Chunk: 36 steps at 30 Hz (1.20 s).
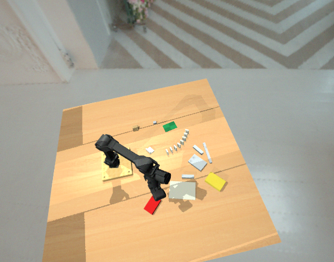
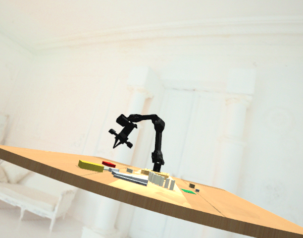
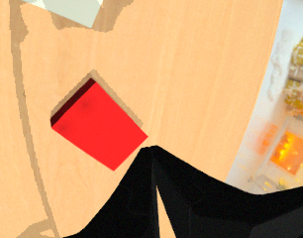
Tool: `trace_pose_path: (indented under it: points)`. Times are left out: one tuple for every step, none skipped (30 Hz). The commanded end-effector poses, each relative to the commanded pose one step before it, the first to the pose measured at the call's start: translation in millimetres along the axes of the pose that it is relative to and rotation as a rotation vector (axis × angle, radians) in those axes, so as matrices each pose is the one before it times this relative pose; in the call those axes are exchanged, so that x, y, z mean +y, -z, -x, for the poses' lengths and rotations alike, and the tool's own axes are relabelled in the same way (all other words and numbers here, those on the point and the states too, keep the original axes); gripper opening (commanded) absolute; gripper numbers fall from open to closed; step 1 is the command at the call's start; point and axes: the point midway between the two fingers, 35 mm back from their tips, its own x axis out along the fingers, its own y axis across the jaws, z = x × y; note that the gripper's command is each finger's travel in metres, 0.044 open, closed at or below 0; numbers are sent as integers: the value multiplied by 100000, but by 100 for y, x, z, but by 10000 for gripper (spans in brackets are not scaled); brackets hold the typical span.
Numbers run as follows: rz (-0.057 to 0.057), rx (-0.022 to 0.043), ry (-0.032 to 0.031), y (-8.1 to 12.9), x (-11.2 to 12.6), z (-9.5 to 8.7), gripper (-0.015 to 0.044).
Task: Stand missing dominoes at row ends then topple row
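Observation:
A curved row of several thin pale dominoes (image 1: 182,142) (image 2: 172,184) stands upright right of the arm's base in the top view. White domino-like pieces (image 1: 149,149) lie flat left of the row's near end; their exact number is hard to tell. My gripper (image 2: 114,148) (image 3: 150,154) is shut, with nothing between its fingertips. It hangs well above the table, near the red block in the wrist view and away from the row. In the top view the arm hides its fingertips and part of the table beneath.
A red block (image 1: 152,205) (image 2: 108,164) (image 3: 99,126) lies beside a pale flat board (image 1: 182,190) (image 3: 77,10). A yellow block (image 1: 215,181) (image 2: 90,165), a grey plate (image 1: 197,162) and grey bars (image 1: 207,153) lie right. A green piece (image 1: 170,126) (image 2: 188,191) and a brown cube (image 1: 136,128) (image 2: 191,185) lie beyond.

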Motion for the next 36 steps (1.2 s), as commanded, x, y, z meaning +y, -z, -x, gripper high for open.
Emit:
trace_pose_path:
  points:
    - [4768,-8303,-6339,-4423,4848,1503,0]
    - [1368,-2012,-1661,-1172,1318,296,0]
    - [1379,-1880,-1736,-1118,1352,268,0]
    - [1388,-1745,-1805,-1062,1383,241,0]
    - [1395,-1607,-1868,-1005,1411,214,0]
    - [1501,-1566,-2064,-1011,1541,200,0]
    - [1528,-1422,-2154,-957,1592,172,0]
    - [1530,-1251,-2205,-885,1616,141,0]
    - [1530,-1077,-2246,-813,1636,109,0]
    - [1527,-902,-2279,-740,1653,79,0]
    - [1523,-726,-2303,-666,1666,48,0]
    - [1515,-549,-2319,-591,1675,18,0]
    - [1506,-371,-2325,-517,1681,-11,0]
    - [1494,-194,-2322,-442,1683,-41,0]
    - [1479,-18,-2309,-367,1680,-69,0]
    - [1195,115,-1870,-247,1368,-80,0]
    - [712,125,-1115,-127,819,-60,0]
    - [236,51,-370,-39,272,-22,0]
    - [0,0,0,0,0,0,0]
    - [0,0,0,0,0,0,0]
    - [0,0,0,0,0,0,0]
    - [0,0,0,0,0,0,0]
    - [0,0,0,0,0,0,0]
    - [0,0,0,0,0,0,0]
    - [0,0,0,0,0,0,0]
    - [0,0,0,0,0,0,0]
    - [0,0,0,0,0,0,0]
    - [0,0,0,0,0,0,0]
    - [0,0,0,0,0,0,0]
    - [0,0,0,0,0,0,0]
    - [0,0,0,0,0,0,0]
    - [0,0,0,0,0,0,0]
    - [0,0,0,0,0,0,0]
    - [0,0,0,0,0,0,0]
    - [0,0,0,0,0,0,0]
    - [0,0,0,0,0,0,0]
